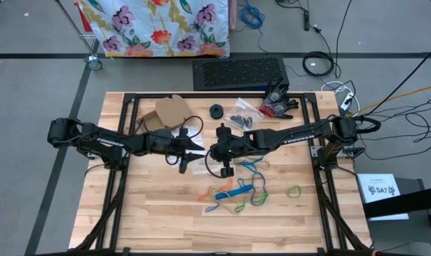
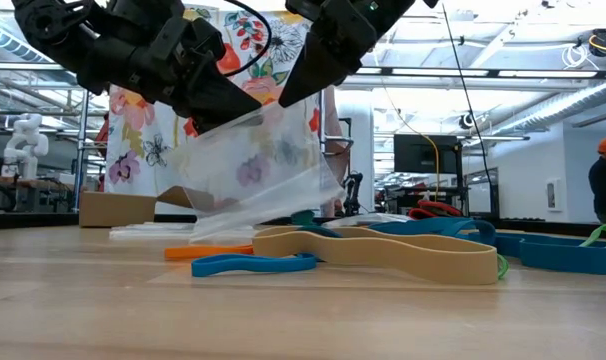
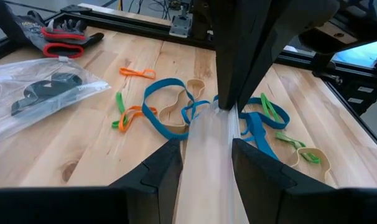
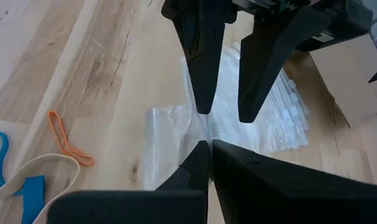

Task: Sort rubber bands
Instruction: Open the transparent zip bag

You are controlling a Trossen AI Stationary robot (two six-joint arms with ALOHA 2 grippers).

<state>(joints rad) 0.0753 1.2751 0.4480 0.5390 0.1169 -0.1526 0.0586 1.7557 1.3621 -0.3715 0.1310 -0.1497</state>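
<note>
Both arms meet over the middle of the wooden surface, holding one clear plastic bag up between them. Left gripper: jaws part-way apart with the bag's film running up between the two fingers. Right gripper: jaws together, pinching the edge of the same bag; in the left wrist view its dark fingers come down onto the top of the film. In the low view the bag hangs tilted, lower corner close to the surface; whether it touches, cannot tell. The rubber bands lie loose on the boards, just in front of and below the grippers in the high view, none held and none visible inside the bag. They are thin flat floppy loops in a loose tangle: several blue ones, the largest folded over itself, green ones, orange ones, wide tan ones. One green loop lies apart toward the right arm's side. More clear bags lie flat in a pile under the grippers. At the far edge: a cardboard box, a bag of dark parts, and red-and-black gloves.
</note>
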